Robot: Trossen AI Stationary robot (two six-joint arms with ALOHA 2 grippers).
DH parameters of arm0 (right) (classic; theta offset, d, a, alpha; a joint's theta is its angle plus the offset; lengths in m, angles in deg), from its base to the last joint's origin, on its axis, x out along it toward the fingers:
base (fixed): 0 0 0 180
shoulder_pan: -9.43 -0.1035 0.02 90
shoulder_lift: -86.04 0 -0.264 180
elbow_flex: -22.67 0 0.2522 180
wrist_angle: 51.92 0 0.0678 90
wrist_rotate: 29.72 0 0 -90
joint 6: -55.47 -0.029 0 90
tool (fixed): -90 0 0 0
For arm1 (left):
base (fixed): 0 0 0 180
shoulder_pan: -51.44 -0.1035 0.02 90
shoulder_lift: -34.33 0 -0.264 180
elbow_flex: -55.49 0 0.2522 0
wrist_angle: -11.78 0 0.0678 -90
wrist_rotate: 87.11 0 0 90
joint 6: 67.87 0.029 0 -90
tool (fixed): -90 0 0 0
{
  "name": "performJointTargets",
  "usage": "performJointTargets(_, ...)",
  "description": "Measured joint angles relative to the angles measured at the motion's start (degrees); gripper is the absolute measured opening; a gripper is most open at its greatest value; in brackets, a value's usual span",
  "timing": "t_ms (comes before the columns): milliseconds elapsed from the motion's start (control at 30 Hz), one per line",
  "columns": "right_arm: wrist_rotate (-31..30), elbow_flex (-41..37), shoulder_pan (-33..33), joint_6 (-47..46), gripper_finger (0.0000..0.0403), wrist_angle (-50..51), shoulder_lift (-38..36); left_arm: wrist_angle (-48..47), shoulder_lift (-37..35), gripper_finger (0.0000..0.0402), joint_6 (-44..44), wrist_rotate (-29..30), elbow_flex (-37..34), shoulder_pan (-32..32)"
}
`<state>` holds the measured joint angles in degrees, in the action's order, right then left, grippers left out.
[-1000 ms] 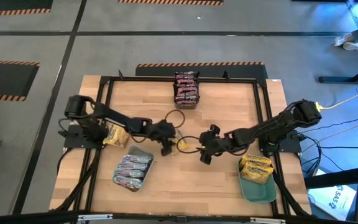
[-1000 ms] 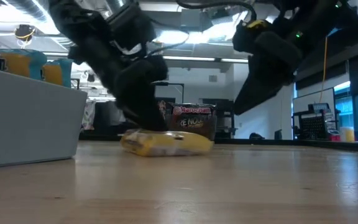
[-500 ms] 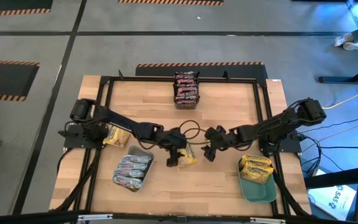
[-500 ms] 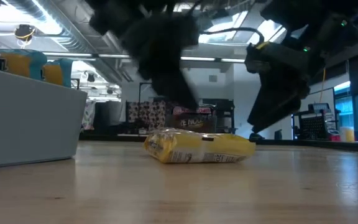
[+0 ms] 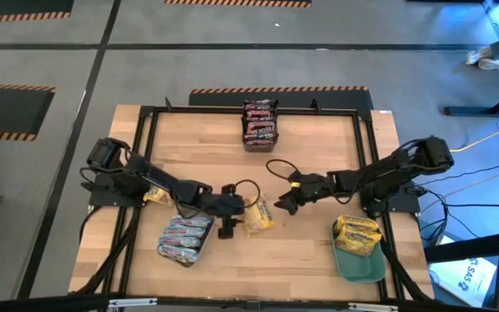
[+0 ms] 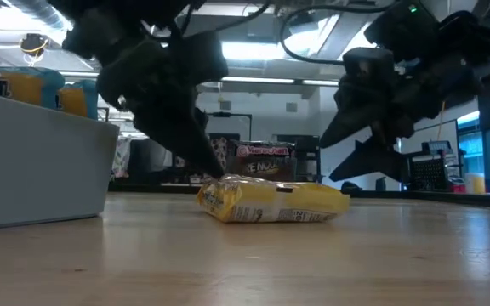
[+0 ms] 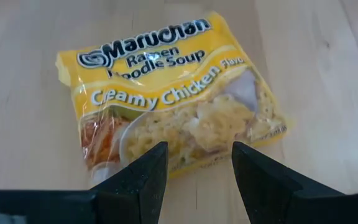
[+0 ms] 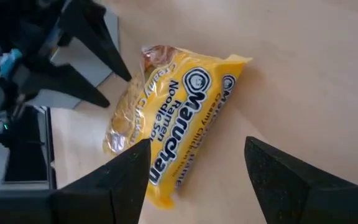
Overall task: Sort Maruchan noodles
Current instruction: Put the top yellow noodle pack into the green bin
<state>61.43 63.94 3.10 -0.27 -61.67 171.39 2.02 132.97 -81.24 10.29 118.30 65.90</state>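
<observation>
The bench (image 5: pixel 310 147) is carrying mostly sorted packets: dark ones are sitting stacked at the far edge (image 5: pixel 260 123), silver ones in the grey tray (image 5: pixel 185 237), yellow ones in the teal tray (image 5: pixel 357 235). One yellow packet (image 5: pixel 258 216) is lying mid-bench, apparently left to sort. The left end effector (image 5: pixel 230 214) is hovering beside it, fingers apart, gripping nothing. The right end effector (image 5: pixel 287 202) is likewise spread and empty.
</observation>
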Motion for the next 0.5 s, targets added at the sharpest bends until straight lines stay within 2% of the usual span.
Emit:
performJointTargets(100,-0.2,1.4,0.0,-2.1,0.0243,-0.4,1.9,7.0,0.7,0.0174,-0.7,0.1,-2.6,-0.2)
performJointTargets(200,0.1,2.5,0.0,-2.5,0.0243,-0.3,4.9,10.1,0.7,0.0174,-1.0,0.4,-3.9,-0.4)
performJointTargets(500,1.7,7.0,0.0,-2.2,0.0243,-0.6,11.9,10.8,1.4,0.0174,-1.1,1.0,-6.4,-0.8)
